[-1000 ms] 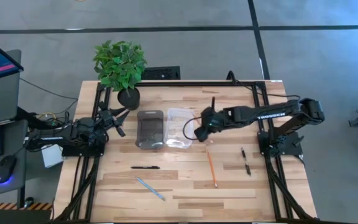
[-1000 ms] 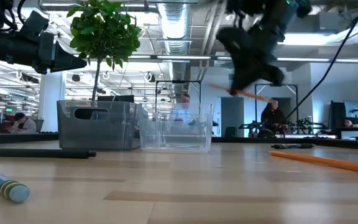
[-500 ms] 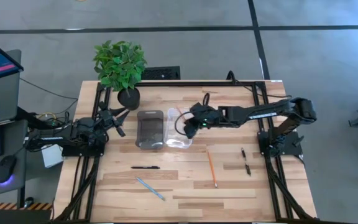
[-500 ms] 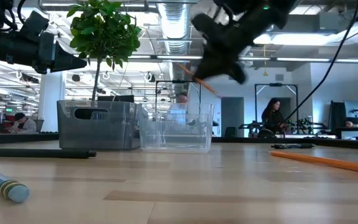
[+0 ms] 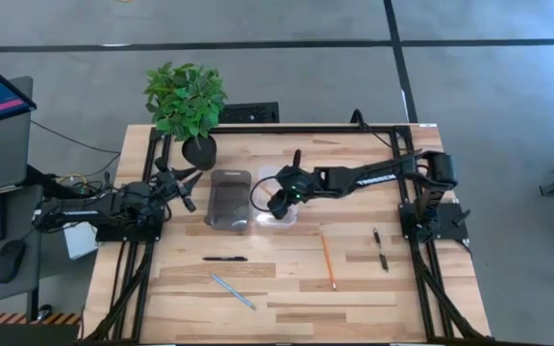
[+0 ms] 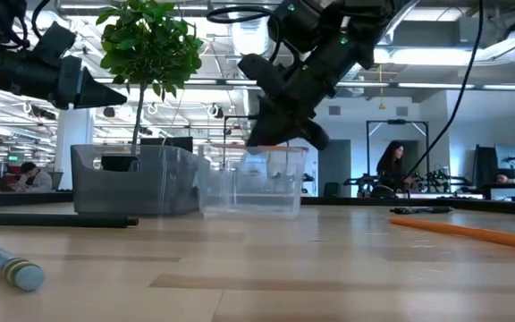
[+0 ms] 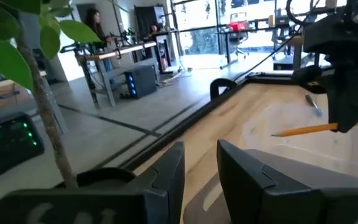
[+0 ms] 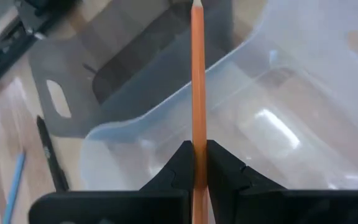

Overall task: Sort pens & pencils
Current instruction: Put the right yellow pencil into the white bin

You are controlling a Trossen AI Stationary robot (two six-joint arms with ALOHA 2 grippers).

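**Desk:** What is held by the right gripper [image 8: 193, 163], and where?

**Photographer:** An orange pencil [image 8: 196, 74] is clamped between the closed fingers, gripped partway along so that most of its length runs forward past the fingertips. The gripper is seen poised over the clear tray [image 5: 279, 200], with the grey tray [image 5: 231, 199] just beside it on the side toward the left arm.

**Desk:** How is the pencil's long axis set against the tray?

**Photographer:** In the right wrist view the tip is pointed across the clear tray's near rim toward the grey one. A straight release is judged likely to land it inside only if that axis is brought in line with the tray's length; otherwise an end may be left on the rim.

**Desk:** And farther out on the table?

**Photographer:** A second orange pencil [image 5: 327, 260] and a black pen [image 5: 380, 248] are found on the right arm's side. Another black pen [image 5: 224, 259] and the light blue pencil [image 5: 232, 291] are left nearer the left arm.

**Desk:** The left gripper [image 5: 183, 188]?

**Photographer:** It is parked by the potted plant [image 5: 187, 101], its fingers narrowly parted and nothing held.
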